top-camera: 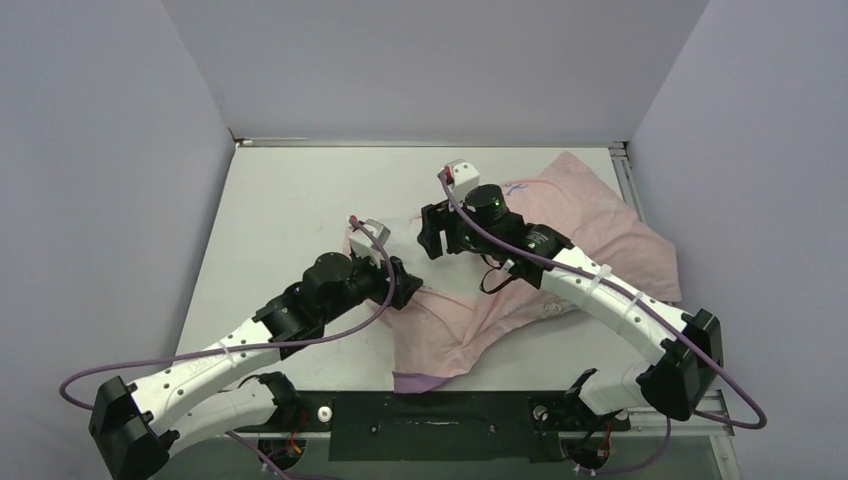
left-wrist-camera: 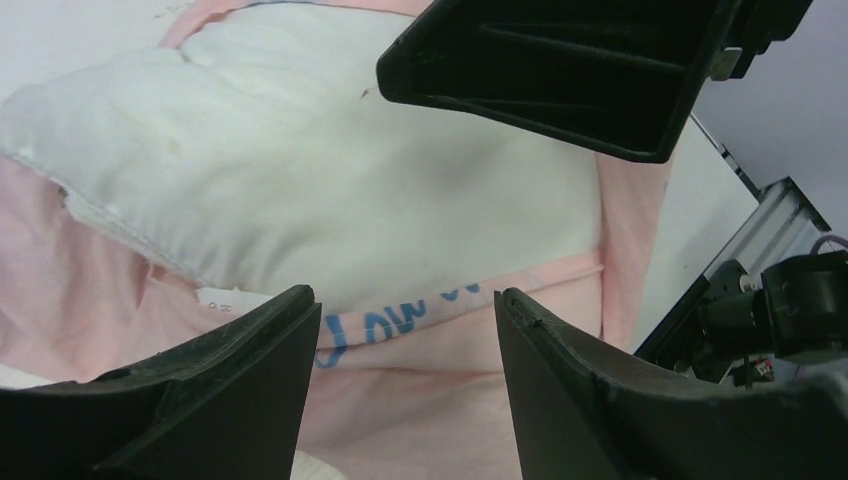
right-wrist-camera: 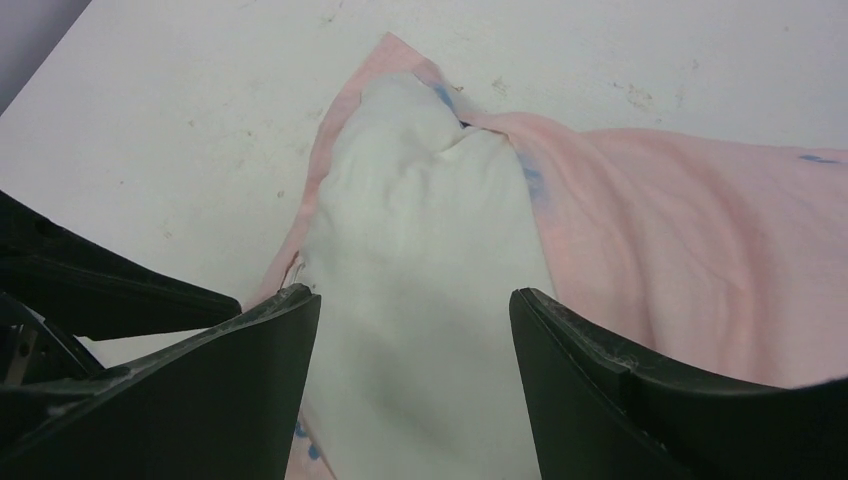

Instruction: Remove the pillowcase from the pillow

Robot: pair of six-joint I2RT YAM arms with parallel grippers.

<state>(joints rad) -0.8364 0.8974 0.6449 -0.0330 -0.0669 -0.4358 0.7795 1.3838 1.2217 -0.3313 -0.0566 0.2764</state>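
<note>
The pale pink pillowcase (top-camera: 600, 215) lies crumpled across the middle and right of the table. The white pillow (right-wrist-camera: 420, 230) sticks out of its open end. In the left wrist view the pillow (left-wrist-camera: 300, 170) shows above the pillowcase hem with blue writing (left-wrist-camera: 420, 312). My left gripper (top-camera: 405, 285) is open, its jaws (left-wrist-camera: 405, 330) clear of that hem. My right gripper (top-camera: 428, 238) is open just above the bare pillow. The two grippers are close together; a right finger (left-wrist-camera: 560, 80) shows in the left wrist view.
The white table (top-camera: 290, 200) is walled at the left, back and right. A metal rail (top-camera: 628, 180) runs along the right edge. A purple fold of the pillowcase (top-camera: 420, 382) reaches the near edge, by the black base plate (top-camera: 440, 425).
</note>
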